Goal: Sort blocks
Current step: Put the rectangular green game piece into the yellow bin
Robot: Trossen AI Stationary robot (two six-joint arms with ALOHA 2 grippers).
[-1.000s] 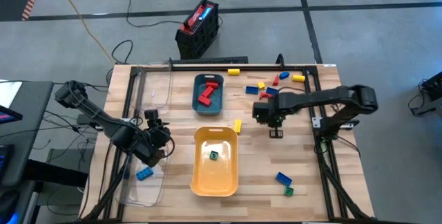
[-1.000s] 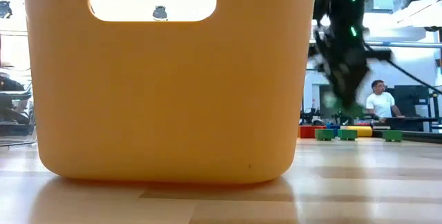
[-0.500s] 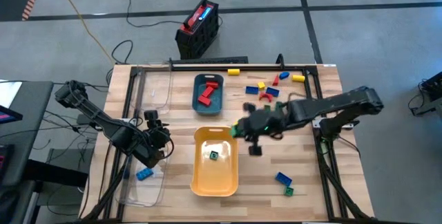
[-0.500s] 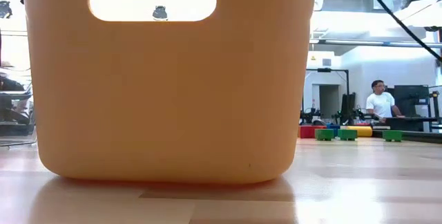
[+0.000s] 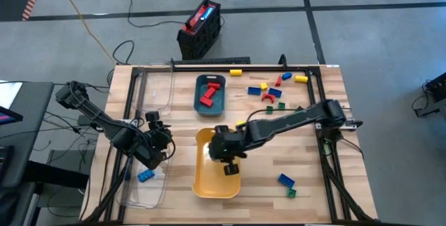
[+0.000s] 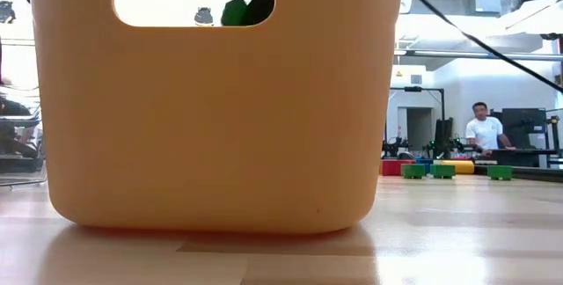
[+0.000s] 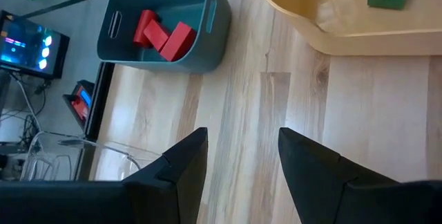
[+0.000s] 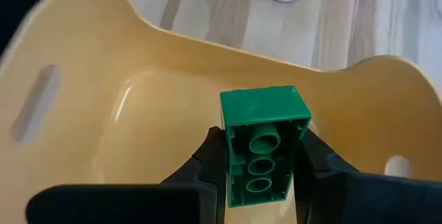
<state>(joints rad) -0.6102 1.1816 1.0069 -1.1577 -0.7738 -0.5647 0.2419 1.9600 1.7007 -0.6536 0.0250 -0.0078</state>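
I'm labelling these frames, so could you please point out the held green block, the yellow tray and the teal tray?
green block (image 8: 264,148): right wrist view, hollow underside.
yellow tray (image 8: 173,79): right wrist view, inner wall.
teal tray (image 7: 207,27): left wrist view, outer wall.

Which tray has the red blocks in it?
The small teal tray at the table's far side; its red blocks set it apart from the yellow tray and clear tray.
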